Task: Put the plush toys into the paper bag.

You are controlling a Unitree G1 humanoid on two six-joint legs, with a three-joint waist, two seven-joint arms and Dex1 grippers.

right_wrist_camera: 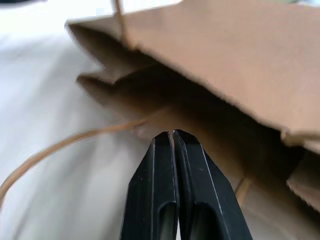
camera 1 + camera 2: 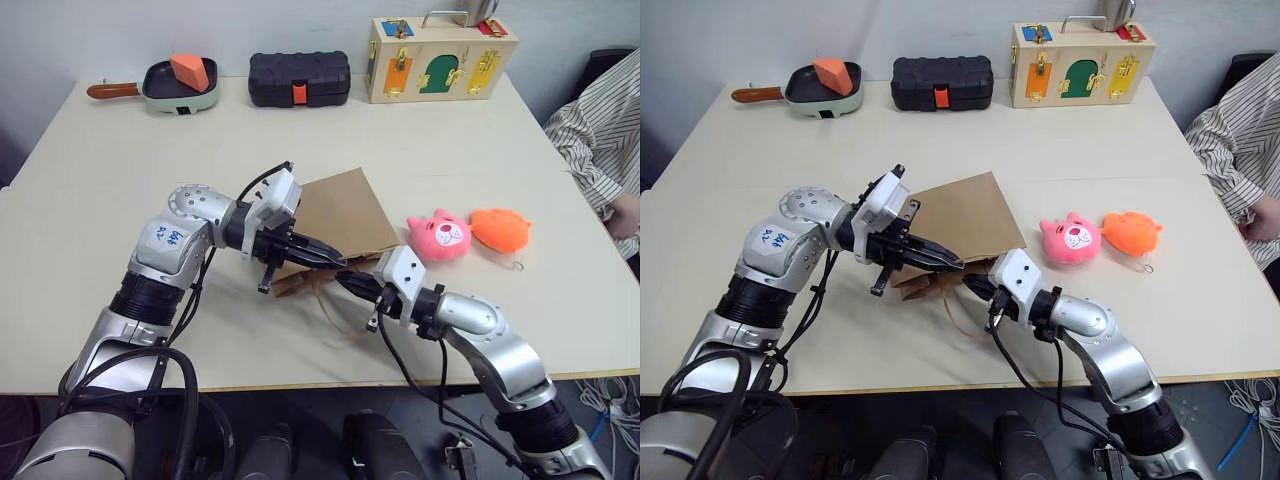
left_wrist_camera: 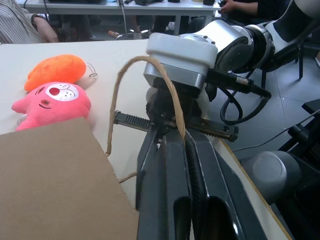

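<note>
Right gripper [image 2: 345, 279] is pinched shut at the mouth of the floppy paper bag [image 2: 345, 215] mid-tabletop, left gripper [image 2: 325, 255] clamps its twisted paper handle, light squishy plush toys [image 2: 470, 233] sit toward the right edge

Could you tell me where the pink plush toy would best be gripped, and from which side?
Probably across the pink plush toy at its rounded middle, coming from above. It lies flat, face up, on the table; the orange plush toy sits close on one side and the paper bag on the other, so side approaches look cramped.
</note>
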